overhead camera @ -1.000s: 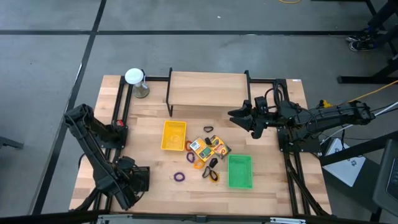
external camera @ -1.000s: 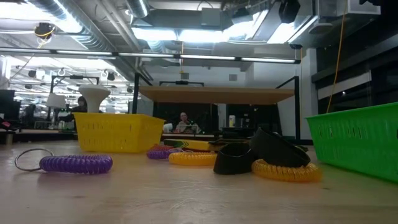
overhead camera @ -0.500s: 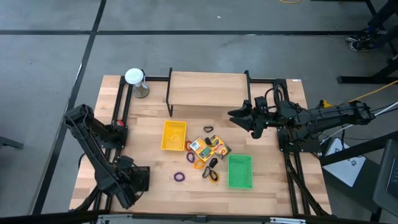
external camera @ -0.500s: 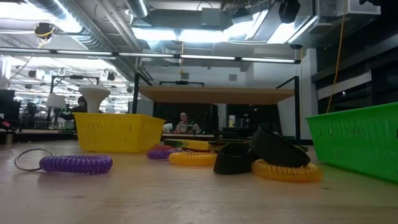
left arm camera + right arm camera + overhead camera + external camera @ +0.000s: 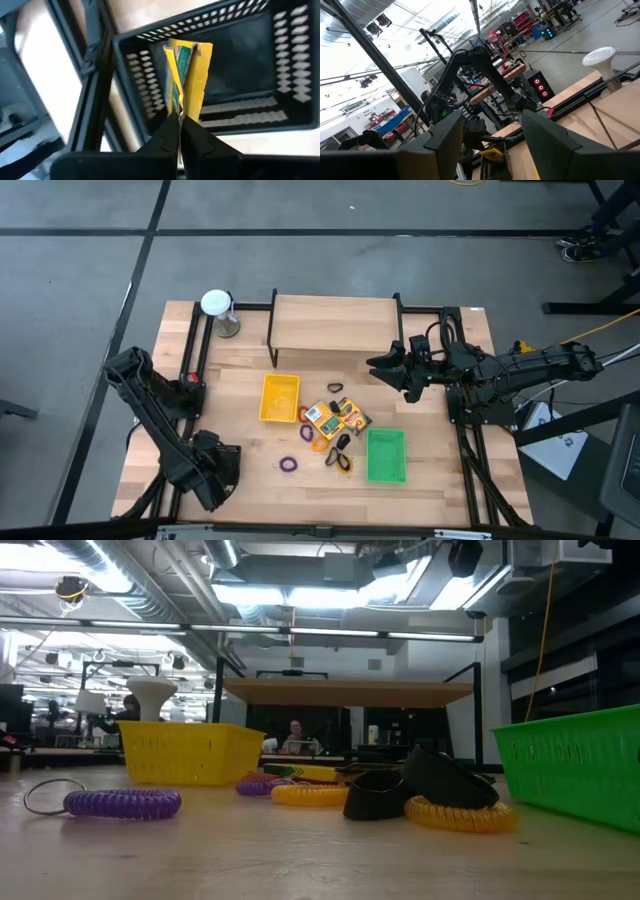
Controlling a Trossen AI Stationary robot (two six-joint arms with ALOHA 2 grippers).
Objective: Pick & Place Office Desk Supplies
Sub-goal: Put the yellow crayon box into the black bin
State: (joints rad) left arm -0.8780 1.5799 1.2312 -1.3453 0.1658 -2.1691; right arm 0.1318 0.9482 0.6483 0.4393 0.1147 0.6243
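Note:
A small yellow printed box [image 5: 187,75] hangs in my left gripper [image 5: 180,131], which is shut on it over the black tray [image 5: 150,95] at the table's near left corner [image 5: 228,465]. More supplies lie mid-table in a pile [image 5: 335,420]: yellow boxes, black clips [image 5: 400,790] and orange rings [image 5: 310,794]. A purple ring [image 5: 288,464] lies flat in front of them. The yellow tray [image 5: 279,397] stands left of the pile and the green tray [image 5: 386,455] right of it. My right gripper [image 5: 385,370] waits open, raised above the table's far right part. My left gripper pinches the yellow box's upper end [image 5: 181,111] between its two shut fingers. The fingers come from above, pointing down. The box hangs upright below them, inside the black tray's walls. I cannot tell whether its lower end touches the tray's floor.
A grey cylinder with a white round top [image 5: 218,308] stands at the far left corner. A raised wooden shelf [image 5: 335,320] spans the far edge. Black frame rails [image 5: 195,360] run along both sides. A person [image 5: 295,735] sits in the room beyond.
My left gripper has sunk a little toward the black tray with the yellow box still in its fingers.

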